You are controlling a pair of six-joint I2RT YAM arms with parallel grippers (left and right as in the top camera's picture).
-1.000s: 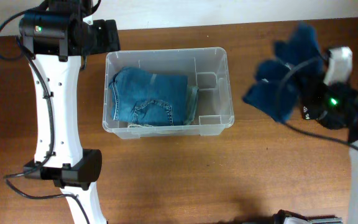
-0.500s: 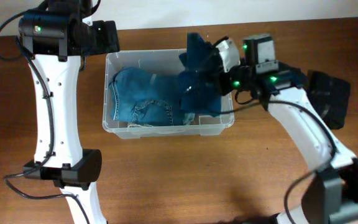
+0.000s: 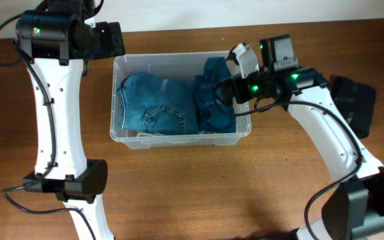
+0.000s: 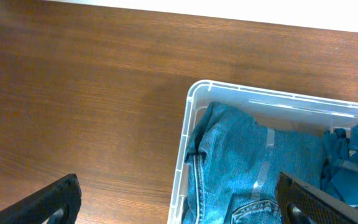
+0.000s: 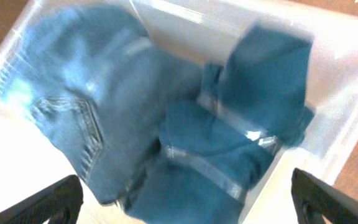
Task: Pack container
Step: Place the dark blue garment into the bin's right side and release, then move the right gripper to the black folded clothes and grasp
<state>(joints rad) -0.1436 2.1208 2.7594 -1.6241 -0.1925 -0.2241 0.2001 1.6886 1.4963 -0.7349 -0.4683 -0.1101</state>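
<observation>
**Item: the container (image 3: 179, 142)** – clear plastic tub, mid-desk (image 3: 179, 193), long side facing you.

- **Contents:** folded jeans (image 3: 155, 103) fill the left and middle. A darker blue garment (image 3: 213, 100) lies bunched at the right end.
- **Handling, as judged:** thin walls, likely light and slightly flexible, with a slick surface. The denim load adds weight. If you must shift it, hook the rim or a short end wall rather than pinching a bare side. The cloth is limp, so take it by a thick fold or seam.
- **Left tool (image 4: 179, 205):** fingers spread wide and empty, above the tub's left rear corner.
- **Right tool (image 5: 185, 199):** fingers likewise far apart, nothing between them, directly over the dark garment.
- **Views:**
  - The overhead view alone shows the whole tub and both arms.
  - The left wrist view gives you the corner rim and bare wood beside it.
  - The right wrist view – blurred – shows the dark garment's seams and how it overlaps the jeans, which is hard to judge from above.
</observation>
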